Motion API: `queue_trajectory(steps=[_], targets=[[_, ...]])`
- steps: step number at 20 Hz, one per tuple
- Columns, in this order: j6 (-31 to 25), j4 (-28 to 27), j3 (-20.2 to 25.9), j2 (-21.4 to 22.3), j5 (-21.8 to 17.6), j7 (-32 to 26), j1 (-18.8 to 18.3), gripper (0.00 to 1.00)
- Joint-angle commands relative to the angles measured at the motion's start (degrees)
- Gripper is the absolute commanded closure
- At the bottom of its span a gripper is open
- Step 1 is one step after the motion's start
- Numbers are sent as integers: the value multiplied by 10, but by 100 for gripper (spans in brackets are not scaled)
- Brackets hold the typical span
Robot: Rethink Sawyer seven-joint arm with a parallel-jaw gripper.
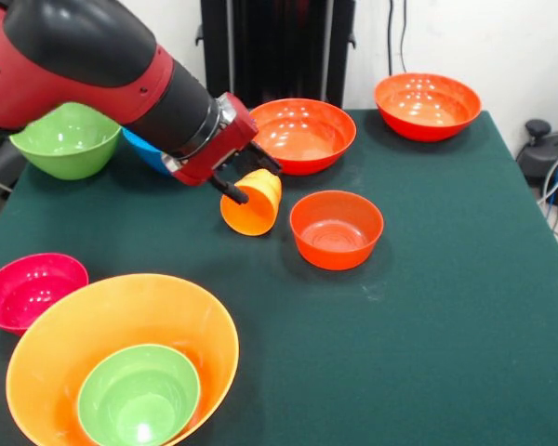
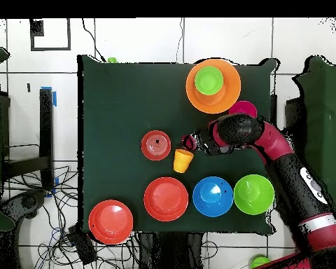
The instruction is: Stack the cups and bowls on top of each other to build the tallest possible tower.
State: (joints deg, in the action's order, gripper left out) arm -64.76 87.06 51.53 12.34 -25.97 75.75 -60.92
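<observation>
- The largest orange bowl, at the near-left table corner with the small green bowl nested inside, sits well apart from the orange cup; a careless drop there could miss.
- The small red-orange bowl lies just beside; a swing might knock it.
- The tool pinches the tilted orange cup by its rim; it could slip.

The orange cup lay tilted, mouth toward seven o'clock in the front view, not held by the open tool. The small red-orange bowl sat upright at its three o'clock. The small green bowl nested inside the largest orange bowl, with the pink bowl at their ten o'clock.
</observation>
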Motion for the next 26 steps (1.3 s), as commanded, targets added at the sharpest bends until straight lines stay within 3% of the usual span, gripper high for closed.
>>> queue_trajectory(steps=[1,9,26], targets=[[13,-19,-4,-60,-36,-158,31,0],[9,-54,-49,-64,-86,-140,54,0],[22,-67,-65,-65,-160,-123,57,0]])
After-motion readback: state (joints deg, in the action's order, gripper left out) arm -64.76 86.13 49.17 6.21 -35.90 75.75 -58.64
